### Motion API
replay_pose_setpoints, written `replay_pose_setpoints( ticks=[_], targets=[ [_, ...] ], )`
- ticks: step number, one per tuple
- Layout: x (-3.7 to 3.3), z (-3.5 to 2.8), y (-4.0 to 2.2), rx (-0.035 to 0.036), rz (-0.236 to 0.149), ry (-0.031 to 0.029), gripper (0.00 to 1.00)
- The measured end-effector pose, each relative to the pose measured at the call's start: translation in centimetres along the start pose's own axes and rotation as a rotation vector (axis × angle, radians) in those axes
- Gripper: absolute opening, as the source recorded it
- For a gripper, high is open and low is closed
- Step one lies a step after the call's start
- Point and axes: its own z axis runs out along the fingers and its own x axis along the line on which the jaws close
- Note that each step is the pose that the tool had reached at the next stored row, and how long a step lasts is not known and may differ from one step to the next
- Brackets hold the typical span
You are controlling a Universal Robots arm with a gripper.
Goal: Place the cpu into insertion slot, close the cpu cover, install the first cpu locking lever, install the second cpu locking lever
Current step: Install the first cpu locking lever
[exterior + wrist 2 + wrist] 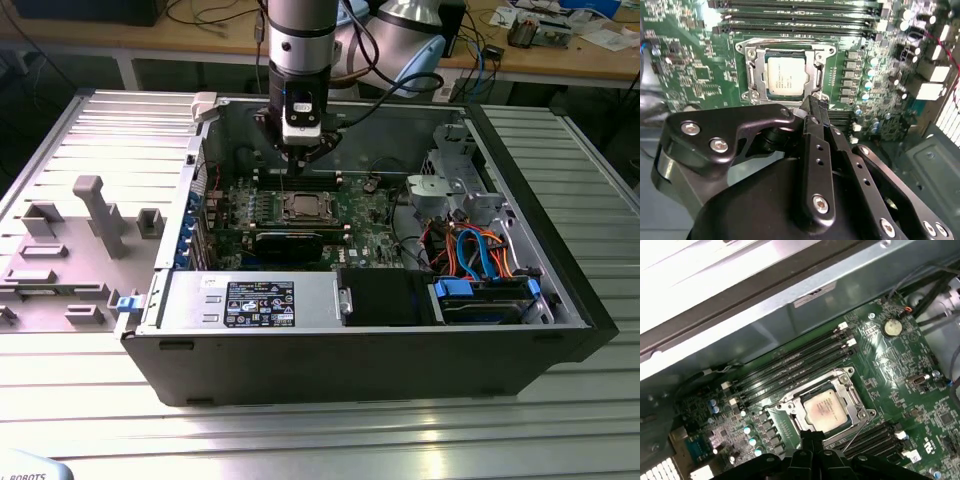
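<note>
Black metal jaws, pressed together and empty, probably give you a narrow pushing tip. Upper centre, the silver-grey square cpu (785, 76) sits in the silver-rimmed insertion slot (745, 48).

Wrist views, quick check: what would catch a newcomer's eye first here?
The silver-topped cpu seated in the insertion slot on the green motherboard, with the cpu cover framing it, in both wrist views. Next, the black gripper, jaws together, close to the slot's edge. In the exterior view, the open computer case on the metal table.
</note>
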Motion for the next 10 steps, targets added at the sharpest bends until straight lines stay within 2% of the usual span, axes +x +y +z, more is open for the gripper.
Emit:
replay_pose_setpoints(
  ticks=[2,3,10],
  targets=[
    [-0.01,0.06,0.00,0.0001,-0.045,-0.0007,0.11],
    [-0.02,0.08,-0.03,-0.0003,-0.052,-0.0014,0.11],
    [-0.03,0.09,-0.05,-0.0007,-0.055,-0.0028,0.11]
  ],
)
